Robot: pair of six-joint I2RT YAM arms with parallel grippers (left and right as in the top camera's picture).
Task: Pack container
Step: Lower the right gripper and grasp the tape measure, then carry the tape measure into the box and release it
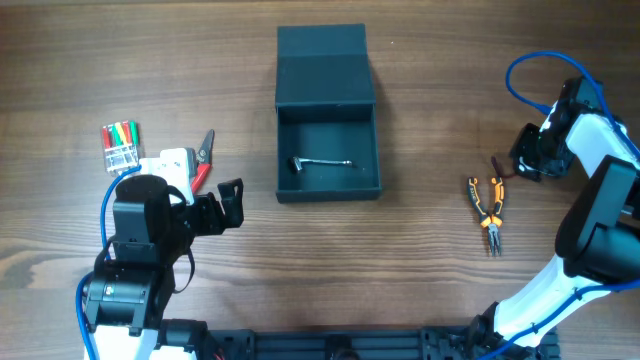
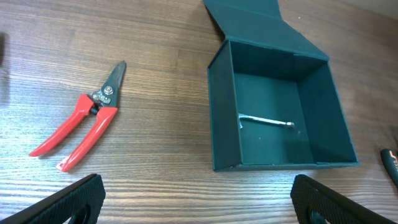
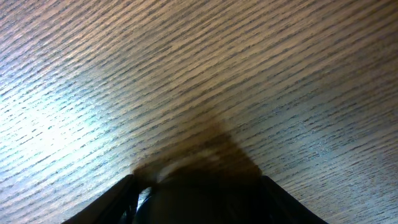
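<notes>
Container [image 1: 327, 192] sits mid-table, lid flapped back, near and to the right of my left gripper [image 1: 230, 203], whose jaws are spread wide, holding nothing. My right gripper [image 1: 522, 152] is about half open.

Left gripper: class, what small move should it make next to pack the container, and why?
Probably swing toward the red-handled cutters and lower over them. The left gripper is open and empty. The cutters lie loose on the table beside the container, whose lid is open, with only one small metal tool inside.
</notes>
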